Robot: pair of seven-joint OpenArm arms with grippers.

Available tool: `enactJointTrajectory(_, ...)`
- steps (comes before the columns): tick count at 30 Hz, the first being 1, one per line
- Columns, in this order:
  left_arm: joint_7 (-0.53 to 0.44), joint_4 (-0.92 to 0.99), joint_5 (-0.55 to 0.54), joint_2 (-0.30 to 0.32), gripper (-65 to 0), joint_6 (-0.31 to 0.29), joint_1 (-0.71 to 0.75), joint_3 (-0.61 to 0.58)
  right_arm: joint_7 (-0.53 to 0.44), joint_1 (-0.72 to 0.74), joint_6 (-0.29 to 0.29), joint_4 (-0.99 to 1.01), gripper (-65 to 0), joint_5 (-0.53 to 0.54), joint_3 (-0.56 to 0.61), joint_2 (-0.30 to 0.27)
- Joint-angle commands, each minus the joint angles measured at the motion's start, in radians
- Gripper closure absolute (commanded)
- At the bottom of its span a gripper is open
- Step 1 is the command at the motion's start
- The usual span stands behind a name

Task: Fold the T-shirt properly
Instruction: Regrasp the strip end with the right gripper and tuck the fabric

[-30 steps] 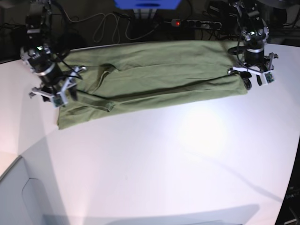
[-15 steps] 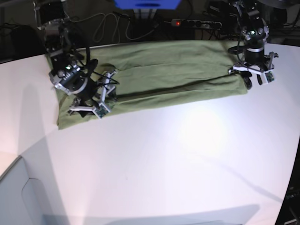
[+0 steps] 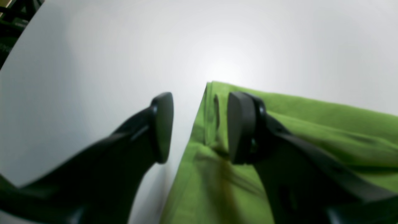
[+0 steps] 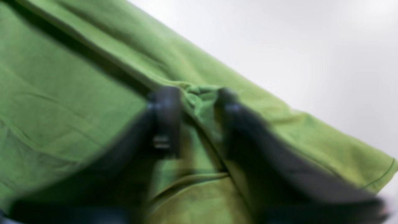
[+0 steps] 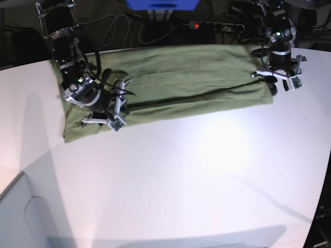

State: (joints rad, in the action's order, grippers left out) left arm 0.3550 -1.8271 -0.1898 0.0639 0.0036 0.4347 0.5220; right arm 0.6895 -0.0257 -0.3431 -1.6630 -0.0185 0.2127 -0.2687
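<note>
1. Left wrist view. Left pincer (image 3: 199, 127): jaws spread, nothing between them but the cloth's edge below. T-shirt (image 3: 311, 124), olive-green: its folded corner lies under and beyond the right-hand finger (image 3: 241, 127); the left-hand finger hangs over bare white table (image 3: 93, 62). Whether either finger touches the cloth cannot be told.

2. Right wrist view (blurred). Right pincer (image 4: 196, 118): fingers closing on a bunched ridge of the T-shirt (image 4: 62, 102), a small pucker of cloth showing between the tips. A dark fold line runs up and away to the left of the pincer; bare table (image 4: 311, 46) lies beyond the hem to the right.

3. Base view. T-shirt (image 5: 181, 82) lies as a long folded band across the far part of the table (image 5: 181, 186). Right pincer (image 5: 103, 118) sits on the band's near-left portion; left pincer (image 5: 282, 82) stands at its right end. A power strip (image 5: 214, 25) lies behind the table.

4. Change from the earlier base frames. Right pincer: formerly at the shirt's far-left edge with jaws wide, since moved inward over the cloth and now closing on it. Left pincer: position and spread almost unchanged. The shirt's left sleeve area, earlier rumpled and exposed, is now largely covered by the right arm.
</note>
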Motion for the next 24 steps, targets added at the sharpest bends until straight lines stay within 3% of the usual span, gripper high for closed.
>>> enactJointTrajectory(1, -0.026, -0.021, 0.0, 0.007, -27.4, 0.005, 0.002, 0.005, -0.014, 0.007, -0.014, -0.016, -0.2, 0.01, -0.005, -0.005)
enactJointTrajectory(17, -0.026, -0.03, -0.001, 0.007, -27.4, 0.005, 0.014, 0.005, -0.012, -0.211, -0.014, -0.197, -0.9, 0.009, -0.003, -0.013)
enactJointTrajectory(20, -0.026, -0.067, -0.001, 0.007, -27.5, 0.005, 0.036, 0.005, -0.011, -0.222, -0.014, -0.193, -8.0, 0.007, -0.009, -0.014)
enactJointTrajectory(24, -0.026, -0.096, -0.001, 0.007, -27.6, 0.005, 0.042, 0.005, -0.012, -0.224, -0.014, -0.194, -23.6, 0.009, -0.011, -0.048)
